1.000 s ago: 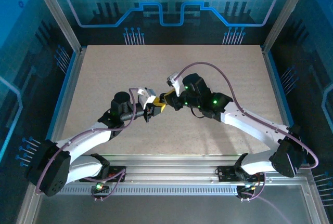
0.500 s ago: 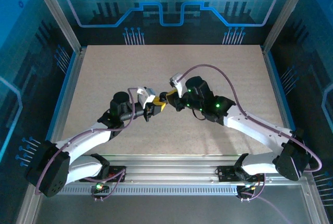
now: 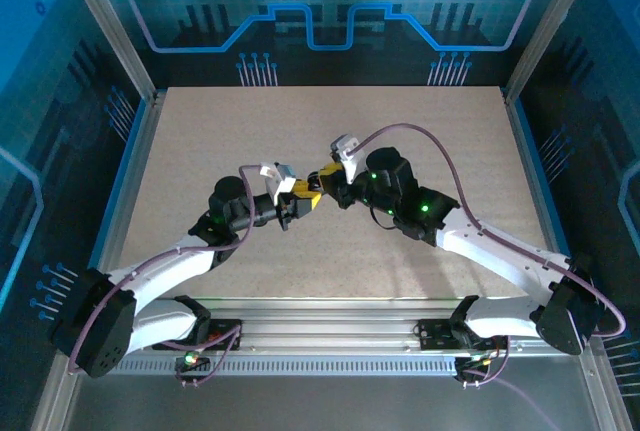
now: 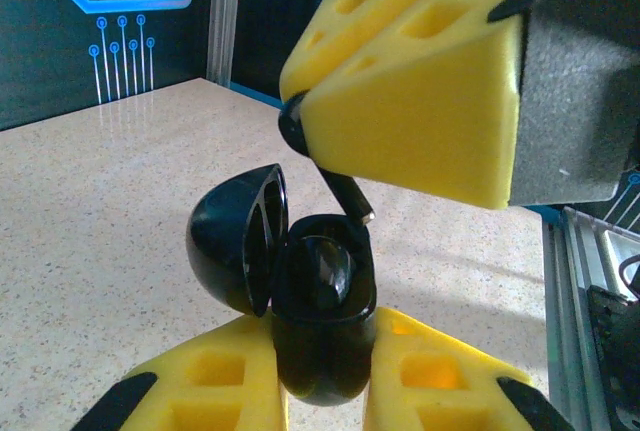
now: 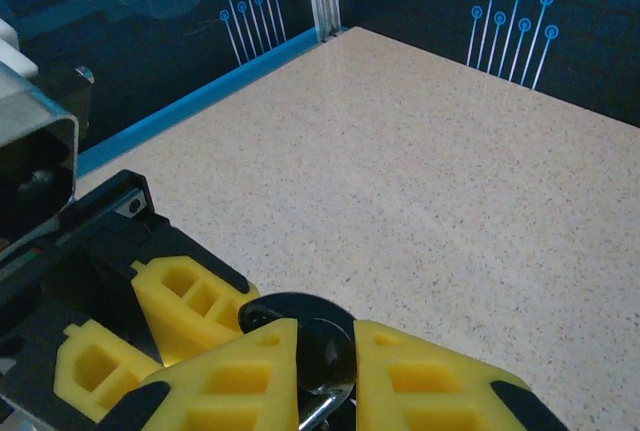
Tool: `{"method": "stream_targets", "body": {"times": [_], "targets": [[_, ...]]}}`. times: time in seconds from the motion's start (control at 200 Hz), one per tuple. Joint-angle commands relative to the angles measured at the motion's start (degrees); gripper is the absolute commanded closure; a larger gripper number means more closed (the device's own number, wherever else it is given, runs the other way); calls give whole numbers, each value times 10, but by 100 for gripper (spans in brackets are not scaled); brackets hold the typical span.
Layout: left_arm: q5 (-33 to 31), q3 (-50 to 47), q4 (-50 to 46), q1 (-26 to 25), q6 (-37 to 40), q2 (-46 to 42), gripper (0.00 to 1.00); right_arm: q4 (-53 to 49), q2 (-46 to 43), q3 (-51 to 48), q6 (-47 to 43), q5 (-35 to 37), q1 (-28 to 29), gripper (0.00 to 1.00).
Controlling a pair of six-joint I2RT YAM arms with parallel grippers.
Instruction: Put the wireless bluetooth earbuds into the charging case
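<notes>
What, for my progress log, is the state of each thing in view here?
Glossy black round charging case: lid open, gripped at its base.
Small black stemmed earbud: pinched, stem tip at the case's opening, not seated.
Left gripper: shut on the charging case.
Right gripper: shut on the earbud.

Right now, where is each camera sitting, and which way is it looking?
Top camera: above and behind the arms, looking down at the table; both arms show, left gripper tip to tip with right gripper.
Left wrist camera: on the left wrist, looking past its yellow fingers at the open black case they hold.
Right wrist camera: on the right wrist, looking past its yellow fingers, which pinch a black earbud, toward the table's far corner.
Shared: both wrist cameras see the earbud and each other's yellow fingers.
</notes>
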Motion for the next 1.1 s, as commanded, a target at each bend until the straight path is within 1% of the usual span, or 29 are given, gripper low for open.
{"method": "stream_targets", "body": {"times": [0.0,0.395,0.645,0.965,1.096], "targets": [[19,-2,31,-4,-14,1,95,28,1,4,-13,-5,9,82],[13,-2,70,-4,-52,6,94,27,6,-7,-21,-2,15,82],[5,0,69,-4,-49,6,94,18,-6,-18,-35,-4,17,82],[7,10,32,-4,-21,-1,94,13,-29,-26,-36,-16,17,66],[6,12,16,-4,-9,-5,94,13,-36,-22,-29,-17,17,57]]}}
